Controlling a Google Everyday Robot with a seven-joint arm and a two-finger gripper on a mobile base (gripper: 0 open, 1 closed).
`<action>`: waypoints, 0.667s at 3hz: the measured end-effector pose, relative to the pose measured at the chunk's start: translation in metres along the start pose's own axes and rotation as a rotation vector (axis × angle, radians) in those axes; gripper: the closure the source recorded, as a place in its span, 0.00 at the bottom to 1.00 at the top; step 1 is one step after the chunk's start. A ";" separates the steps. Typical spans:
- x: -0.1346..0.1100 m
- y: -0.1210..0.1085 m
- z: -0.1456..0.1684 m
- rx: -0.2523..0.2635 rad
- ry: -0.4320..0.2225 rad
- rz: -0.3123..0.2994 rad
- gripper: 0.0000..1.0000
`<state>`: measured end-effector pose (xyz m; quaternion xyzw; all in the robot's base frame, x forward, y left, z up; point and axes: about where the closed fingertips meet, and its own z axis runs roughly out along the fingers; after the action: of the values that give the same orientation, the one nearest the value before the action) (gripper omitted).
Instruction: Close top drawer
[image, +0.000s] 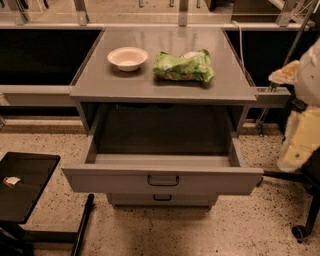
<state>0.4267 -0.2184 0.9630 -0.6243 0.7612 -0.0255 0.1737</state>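
The top drawer (100, 181) is a wide grey metal drawer with a small dark loop handle (163, 180). It stands pulled far out of the grey cabinet (90, 87), and its inside looks empty. The middle drawer (130, 199) shows just beneath it, pushed in. My arm hangs at the right edge of the view. Its cream-coloured gripper end (298, 145) is to the right of the drawer's right front corner, apart from it and holding nothing I can see.
A white bowl (127, 58) and a green bag (183, 66) lie on the cabinet top. A low black stand (25, 185) sits on the floor at the left. A black wheeled chair base (300, 232) is at the lower right. Speckled floor lies in front.
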 end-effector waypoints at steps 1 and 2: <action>0.033 0.025 0.040 -0.035 -0.095 -0.008 0.00; 0.078 0.069 0.129 -0.135 -0.281 0.081 0.00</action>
<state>0.3875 -0.2550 0.8061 -0.6008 0.7538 0.1203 0.2372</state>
